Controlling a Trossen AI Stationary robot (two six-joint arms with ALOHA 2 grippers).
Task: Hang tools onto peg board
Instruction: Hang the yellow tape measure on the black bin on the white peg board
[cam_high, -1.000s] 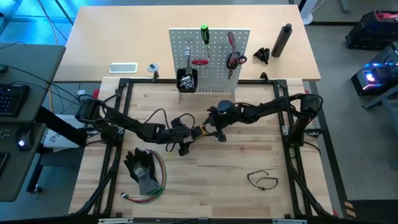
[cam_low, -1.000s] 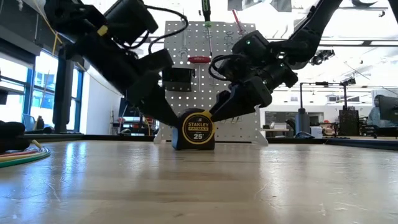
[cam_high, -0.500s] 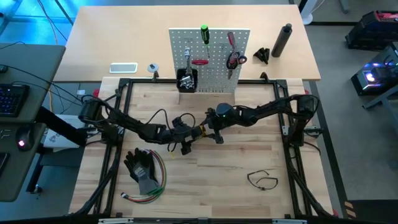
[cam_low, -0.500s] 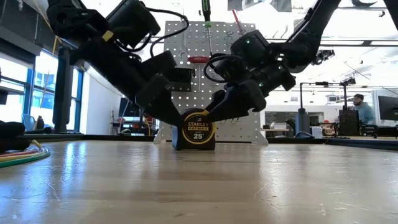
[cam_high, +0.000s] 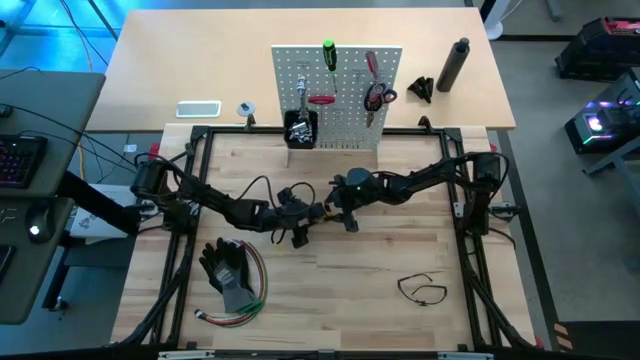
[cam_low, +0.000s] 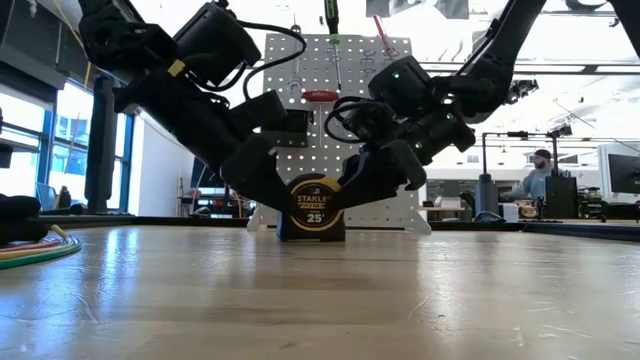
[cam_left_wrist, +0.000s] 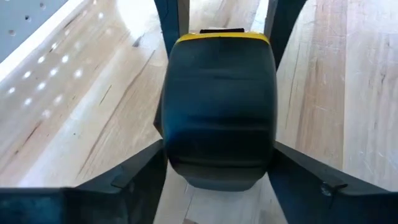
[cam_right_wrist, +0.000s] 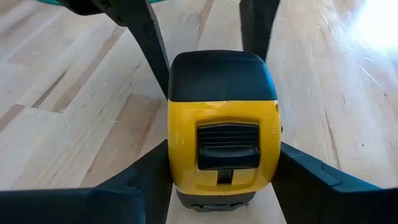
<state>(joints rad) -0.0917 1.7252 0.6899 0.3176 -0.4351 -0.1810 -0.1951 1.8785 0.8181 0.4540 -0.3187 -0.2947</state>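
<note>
Low view, centre of the frame: the left gripper and the right gripper meet from either side at the yellow tape measure, which stands on the wooden table. Each wrist view shows its own fingers spread and straddling the tape measure, pads at its sides; whether they pinch it, I cannot tell. Behind, upper centre, the peg board stands upright, with a green screwdriver and red scissors hung on it. Black gloves lie lower left in the high view.

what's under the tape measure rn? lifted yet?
No: tape measure stands on the bare wooden tabletop, nothing else visible beneath. Left gripper and right gripper flank it; its contact patch is hidden.
</note>
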